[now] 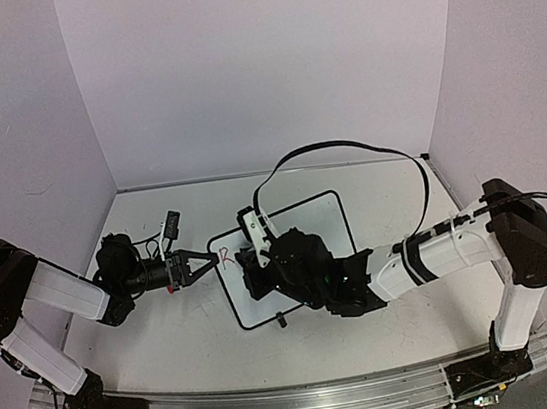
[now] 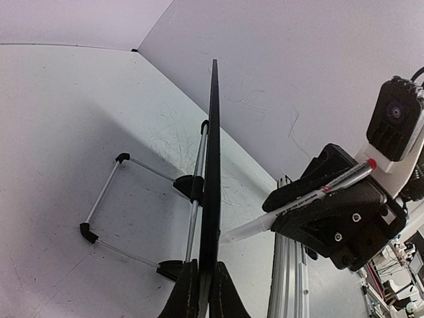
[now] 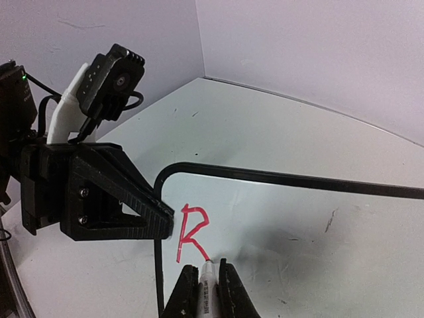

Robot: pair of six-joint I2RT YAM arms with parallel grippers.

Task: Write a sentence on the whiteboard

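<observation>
The whiteboard has a thin black frame and stands tilted mid-table. My left gripper is shut on its left edge; in the left wrist view the board is edge-on between the fingertips. My right gripper is shut on a white marker whose red tip touches the board at the foot of a red "R". That single letter is all of the sentence that shows; it also shows in the top view. The left wrist view shows the marker meeting the board's face.
The board's wire stand with black feet spreads behind it. An aluminium rail runs along the near table edge. A black cable arcs over the right arm. Walls close the back and both sides.
</observation>
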